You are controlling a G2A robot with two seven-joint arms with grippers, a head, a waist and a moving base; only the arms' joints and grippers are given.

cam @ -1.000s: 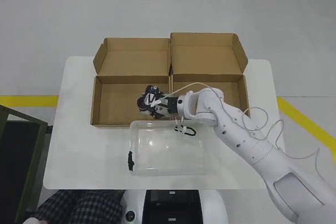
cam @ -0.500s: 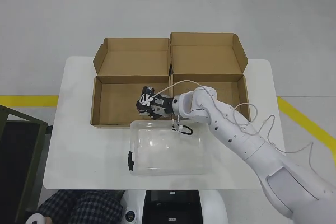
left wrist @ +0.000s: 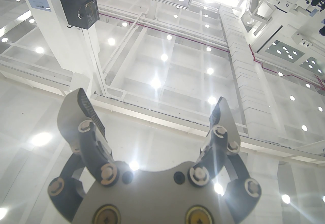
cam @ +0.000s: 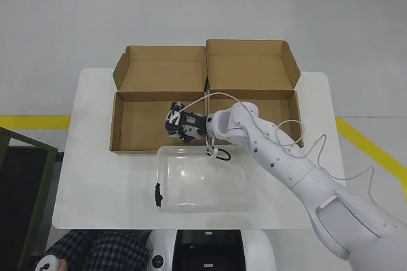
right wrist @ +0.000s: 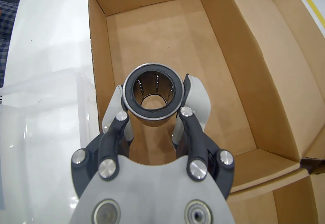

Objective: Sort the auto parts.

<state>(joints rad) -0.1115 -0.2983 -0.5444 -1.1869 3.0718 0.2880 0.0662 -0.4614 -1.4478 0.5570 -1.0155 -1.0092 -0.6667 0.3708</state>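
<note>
— Over the white table [cam: 95,169], seen from above: where is the part?

— Your right gripper [cam: 179,123] hangs above the left brown cardboard box [cam: 139,122], which sits at the table's far edge, touching the right brown cardboard box [cam: 251,68]. It grasps the short metal cylinder bearing with a black end ring [cam: 171,126] over that box's floor, toward its near right corner. Along the table's near edge stands the clear plastic bin [cam: 197,186], with a small black piece [cam: 158,194] at its left wall; part or latch, you cannot tell.

— And the left wrist view?

— Your left gripper [left wrist: 149,98] points up at a ceiling, jaws spread wide, holding nothing.

— Right wrist view?

— Both fingers [right wrist: 198,100] clamp the cylinder's curved sides; its open bore faces the camera, rows of small balls inside. Judge it heavy for its bulk, rigid and smooth: bare metal can slip or roll, so keep your pinch across the middle of the barrel, not the rim. The ball rows inside likely dislike hard knocks. Set it low before you let go; dropped, it could dent the cardboard or roll to a wall.
</note>
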